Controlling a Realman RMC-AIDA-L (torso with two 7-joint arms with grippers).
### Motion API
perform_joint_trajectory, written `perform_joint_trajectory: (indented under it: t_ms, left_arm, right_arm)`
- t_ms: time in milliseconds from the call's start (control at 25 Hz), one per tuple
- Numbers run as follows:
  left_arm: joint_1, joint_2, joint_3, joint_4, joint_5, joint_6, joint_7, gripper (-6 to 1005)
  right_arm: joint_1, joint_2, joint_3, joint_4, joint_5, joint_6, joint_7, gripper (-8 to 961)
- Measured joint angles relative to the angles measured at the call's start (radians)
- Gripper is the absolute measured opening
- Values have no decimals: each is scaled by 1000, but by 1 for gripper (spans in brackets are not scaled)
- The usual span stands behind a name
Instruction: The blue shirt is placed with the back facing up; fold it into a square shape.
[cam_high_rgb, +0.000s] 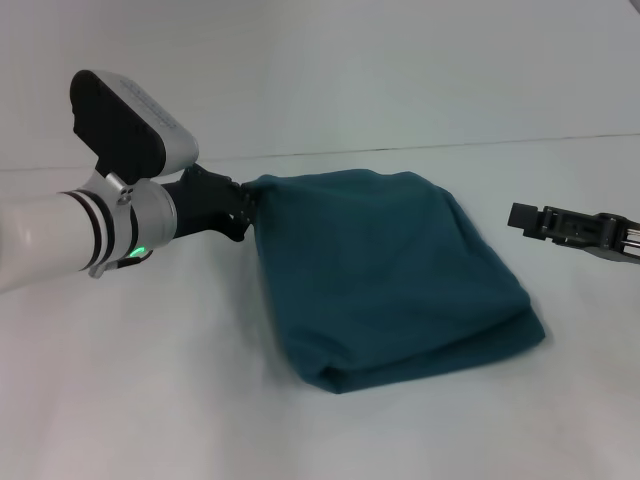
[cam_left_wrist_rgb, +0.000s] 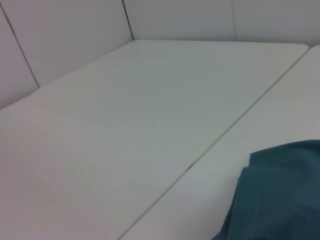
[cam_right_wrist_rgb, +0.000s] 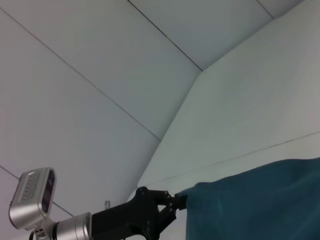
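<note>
A plain white worktop (cam_high_rgb: 150, 380) carries the soft dark teal-blue cotton shirt (cam_high_rgb: 390, 280), already folded into a rough rectangle, its near edge doubled and a little uneven. At its far left corner the left gripper (cam_high_rgb: 243, 208) is clamped on the cloth; it should lay that corner flat and square before letting go. Off the shirt's right side hangs the right gripper (cam_high_rgb: 517, 217), empty, jaws apart.

My left arm (cam_high_rgb: 50, 235) is white with black rings and a green light. Both end effectors, left (cam_high_rgb: 243, 207) and right (cam_high_rgb: 522, 219), are black.
</note>
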Motion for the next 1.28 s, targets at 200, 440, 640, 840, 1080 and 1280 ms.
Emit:
perform_joint_trajectory:
  t_ms: [200,440,640,840,1080,1280]
  left_arm:
    - [-4,-1,-1,0,-7,-16,1,1]
    - [-2,-4,-1,0,-7,-27,2,1]
    - [10,-11,7,-7,-7,-88,-2,1]
    - [35,-10,-1,3,-49,-107,-15,27]
    - [118,-14,-2,118,-112,-137,-20,260]
    - [227,-15,-39,249,-242,57,-44,438]
  right_arm:
    - [-1,4,-1,0,-1,9,-8,891]
    - [-1,5,-6,0,0,16,-10,890]
    - [0,7,-6,0,-2,16,-18,891]
    - [0,11,-8,1,-2,18,-25,891]
    - [-2,16,-5,7,-3,23,-42,890]
    - [-11,1,0,5,-3,24,-40,890]
